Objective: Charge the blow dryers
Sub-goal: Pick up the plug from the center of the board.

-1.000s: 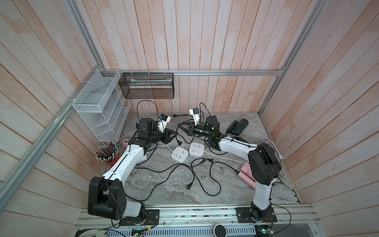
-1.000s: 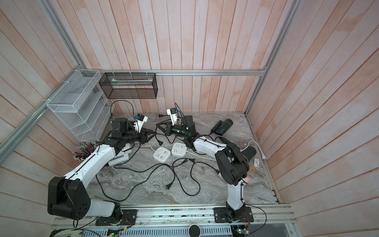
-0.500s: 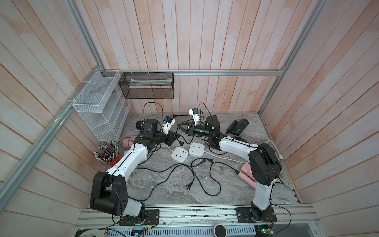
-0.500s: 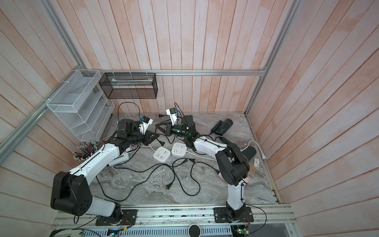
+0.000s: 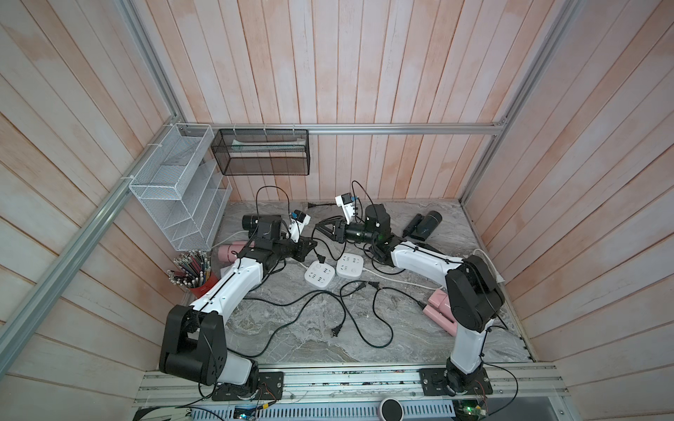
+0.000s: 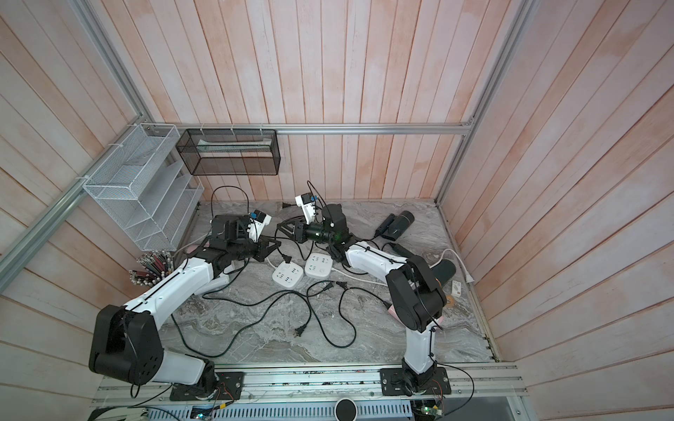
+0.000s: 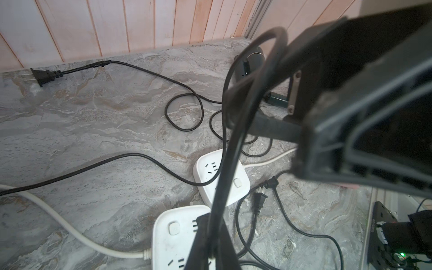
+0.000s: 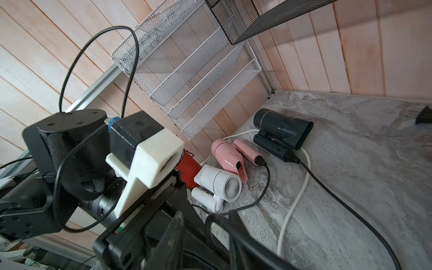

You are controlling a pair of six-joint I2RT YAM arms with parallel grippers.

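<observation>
Clamping a black cord (image 7: 222, 182) between the pressed-together fingers of the left gripper (image 5: 312, 246), with its plug (image 5: 321, 259) hung just below the tips, over a white power strip (image 5: 320, 276). Facing it tip to tip, right gripper (image 5: 321, 229), fingers (image 8: 176, 230) apart around a cord loop. Lying behind the left gripper, near the wall: dark blow dryer (image 8: 282, 129), pink blow dryer (image 8: 228, 156), white blow dryer (image 8: 219, 184). Lying behind the right gripper: second dark blow dryer (image 5: 425, 226).

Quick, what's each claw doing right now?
Left claw: closed on a black cord.
Right claw: partly open, the cord passing through it.
</observation>
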